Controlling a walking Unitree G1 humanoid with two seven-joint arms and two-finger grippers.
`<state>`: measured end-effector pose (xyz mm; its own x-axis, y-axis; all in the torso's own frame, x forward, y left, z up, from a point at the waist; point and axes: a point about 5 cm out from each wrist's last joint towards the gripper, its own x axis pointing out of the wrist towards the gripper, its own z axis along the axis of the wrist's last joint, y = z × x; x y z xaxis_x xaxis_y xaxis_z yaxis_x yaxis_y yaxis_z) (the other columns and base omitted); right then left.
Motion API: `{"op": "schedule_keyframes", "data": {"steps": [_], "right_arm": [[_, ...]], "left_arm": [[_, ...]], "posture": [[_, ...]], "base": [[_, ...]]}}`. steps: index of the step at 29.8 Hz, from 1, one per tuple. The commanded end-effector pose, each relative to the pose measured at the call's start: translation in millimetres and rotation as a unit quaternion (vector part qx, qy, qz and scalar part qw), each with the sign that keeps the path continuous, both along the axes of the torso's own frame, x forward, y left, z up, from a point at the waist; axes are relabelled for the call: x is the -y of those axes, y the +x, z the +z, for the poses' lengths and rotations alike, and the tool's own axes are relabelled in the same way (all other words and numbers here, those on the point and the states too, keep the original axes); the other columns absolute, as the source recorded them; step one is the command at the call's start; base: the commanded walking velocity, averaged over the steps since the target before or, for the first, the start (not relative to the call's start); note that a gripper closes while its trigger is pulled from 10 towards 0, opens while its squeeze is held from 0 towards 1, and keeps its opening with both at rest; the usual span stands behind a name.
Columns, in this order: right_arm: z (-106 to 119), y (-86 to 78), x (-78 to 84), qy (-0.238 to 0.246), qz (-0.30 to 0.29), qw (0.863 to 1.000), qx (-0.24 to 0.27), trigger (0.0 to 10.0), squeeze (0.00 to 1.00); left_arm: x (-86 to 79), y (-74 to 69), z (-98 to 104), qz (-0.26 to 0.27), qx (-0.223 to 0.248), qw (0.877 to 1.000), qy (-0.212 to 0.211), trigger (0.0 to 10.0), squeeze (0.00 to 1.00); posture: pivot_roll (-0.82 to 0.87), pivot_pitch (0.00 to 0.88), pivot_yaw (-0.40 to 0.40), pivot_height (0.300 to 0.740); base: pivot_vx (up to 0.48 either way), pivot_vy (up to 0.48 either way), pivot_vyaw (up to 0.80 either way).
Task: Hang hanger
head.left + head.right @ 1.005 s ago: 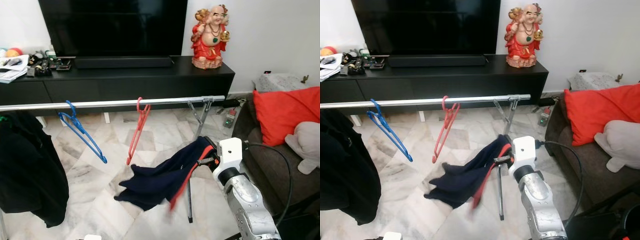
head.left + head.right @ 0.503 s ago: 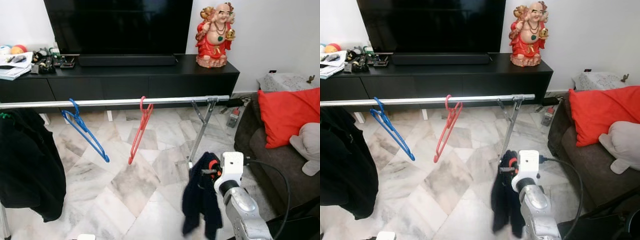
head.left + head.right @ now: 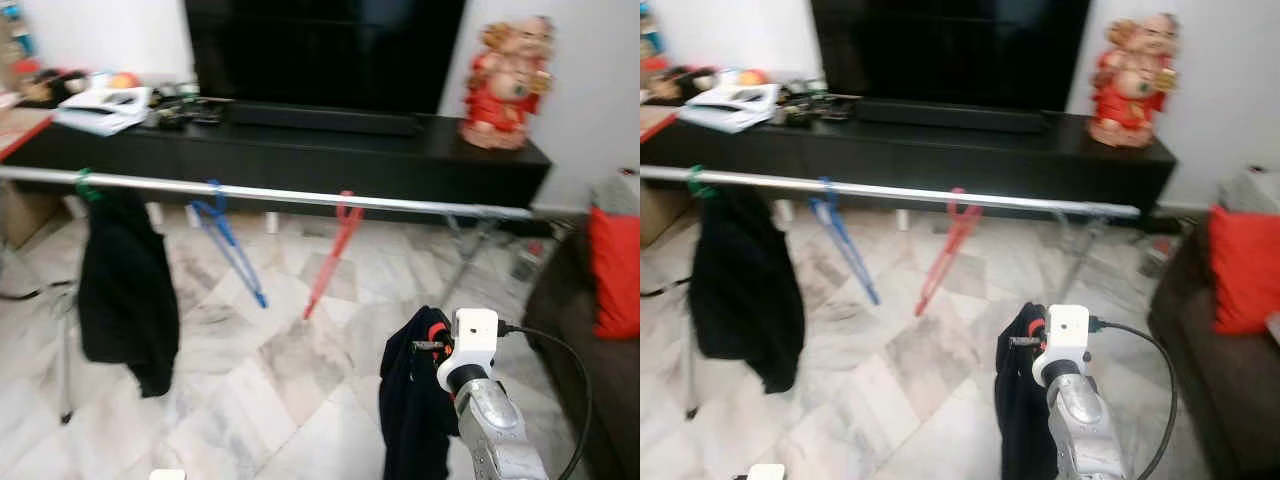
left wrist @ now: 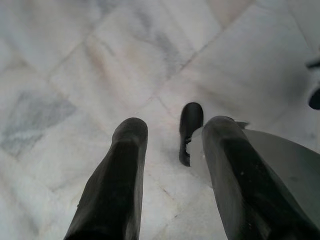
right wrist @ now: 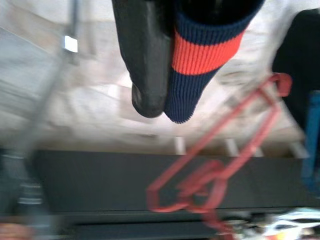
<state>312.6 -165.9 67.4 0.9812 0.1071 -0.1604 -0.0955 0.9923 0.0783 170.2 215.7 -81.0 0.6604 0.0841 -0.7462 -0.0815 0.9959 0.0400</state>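
Low down, right gripper (image 3: 432, 345) clamped on navy garment (image 3: 412, 400) with red trim, short of silver rail (image 3: 300, 195), bare rail stretch right of red hanger (image 3: 332, 250), left gripper (image 4: 170, 160) open over marble floor (image 3: 250, 400).

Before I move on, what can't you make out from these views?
- Right claw: right wrist view, its second finger is hidden behind the navy garment.
- Whether any hanger is inside that garment: eye views, just red trim at the collar.
- Items on the TV console: eye views, motion blur.

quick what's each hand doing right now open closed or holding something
Left hand: open, holding nothing, over the marble floor.
Right hand: closed on the navy garment.
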Motion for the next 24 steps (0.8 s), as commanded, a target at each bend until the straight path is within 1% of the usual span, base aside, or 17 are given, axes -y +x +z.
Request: {"op": "schedule_keyframes", "data": {"steps": [1,2,4,5,7,8,10,12,13,14,15,18,20,21,22,24], "right_arm": [[4.7,3.3,0.7,0.000,-0.003,1.000,0.015,10.0,0.00],[2.9,2.5,1.3,0.001,-0.004,1.000,0.013,10.0,0.00],[2.1,2.1,1.6,0.001,-0.004,1.000,0.012,10.0,0.00],[-0.4,1.1,2.4,0.002,-0.006,1.000,0.008,10.0,0.00],[-1.3,0.7,2.7,0.003,-0.006,1.000,0.007,10.0,0.00],[-7.4,-0.3,5.4,0.020,-0.015,1.000,-0.007,10.0,0.00],[-11.4,-1.1,7.6,0.024,-0.021,0.999,-0.016,10.0,0.00],[-18.6,-2.6,11.3,0.028,-0.034,0.999,-0.032,10.0,0.00],[-21.2,-3.3,12.6,0.029,-0.039,0.998,-0.038,10.0,0.00],[-24.3,-4.3,13.4,0.028,-0.041,0.998,-0.045,10.0,0.00],[-28.5,-5.9,14.2,0.024,-0.043,0.997,-0.054,10.0,0.00],[-34.8,-8.8,17.4,0.021,-0.056,0.996,-0.067,10.0,0.00],[-39.0,-10.9,20.4,0.029,-0.070,0.994,-0.077,10.0,0.00],[-42.2,-12.2,22.5,0.037,-0.081,0.992,-0.084,10.0,0.00],[-42.2,-12.2,22.5,0.037,-0.081,0.992,-0.084,10.0,0.00],[-45.2,-12.7,24.1,0.044,-0.089,0.991,-0.089,10.0,0.00]], "left_arm": [[0.4,7.6,4.0,0.002,0.017,1.000,0.003,10.0,0.00],[0.8,13.1,7.0,-0.002,0.029,1.000,0.004,10.0,0.00],[0.8,15.6,8.4,-0.003,0.035,0.999,0.004,10.0,0.00],[0.5,23.1,13.3,-0.004,0.055,0.998,0.004,10.0,0.00],[0.4,25.9,15.2,-0.005,0.063,0.998,0.004,10.0,0.00],[0.0,40.3,25.9,-0.011,0.105,0.994,0.005,10.0,0.00],[0.1,49.6,33.5,-0.016,0.133,0.991,0.006,10.0,0.00],[1.6,67.9,50.4,-0.032,0.189,0.981,0.012,10.0,0.00],[2.4,74.5,57.2,-0.038,0.210,0.977,0.014,10.0,0.00],[4.5,82.3,66.5,-0.047,0.238,0.970,0.016,10.0,0.00],[8.0,91.3,78.5,-0.060,0.273,0.960,0.018,10.0,0.00],[14.1,99.7,93.5,-0.078,0.314,0.946,0.018,10.0,0.00],[18.0,103.8,104.9,-0.089,0.344,0.935,0.017,10.0,0.00],[21.4,105.9,112.4,-0.094,0.363,0.927,0.016,10.0,0.00],[21.4,105.9,112.4,-0.094,0.363,0.927,0.016,10.0,0.00],[26.8,107.2,119.6,-0.097,0.381,0.920,0.011,10.0,0.00]], "posture": [[0.02,0.028,-0.027,0.740],[0.02,0.027,-0.026,0.740],[0.02,0.025,-0.026,0.740],[0.01,0.023,-0.026,0.740],[0.01,0.022,-0.026,0.740],[0.01,0.020,-0.026,0.740],[0.01,0.019,-0.026,0.740],[0.02,0.013,-0.027,0.740],[0.02,0.013,-0.027,0.740],[0.02,0.010,-0.027,0.740],[0.02,0.008,-0.027,0.740],[0.03,0.005,-0.029,0.740],[0.03,0.000,-0.031,0.740],[0.04,0.000,-0.034,0.740],[0.04,0.000,-0.034,0.740],[0.04,0.000,-0.038,0.740]], "base": [[0.000,0.000,0.80],[0.000,0.000,0.80],[0.000,0.000,0.80],[0.000,0.000,0.67],[0.000,0.000,0.67],[0.000,0.000,0.00],[0.000,0.000,0.00],[0.000,0.000,0.00],[0.000,0.000,0.00],[0.000,0.000,0.00],[0.000,0.000,0.00],[0.000,0.000,0.00],[0.000,0.000,0.00],[0.000,0.000,0.00],[0.000,0.000,0.00],[0.000,0.000,0.00]]}}
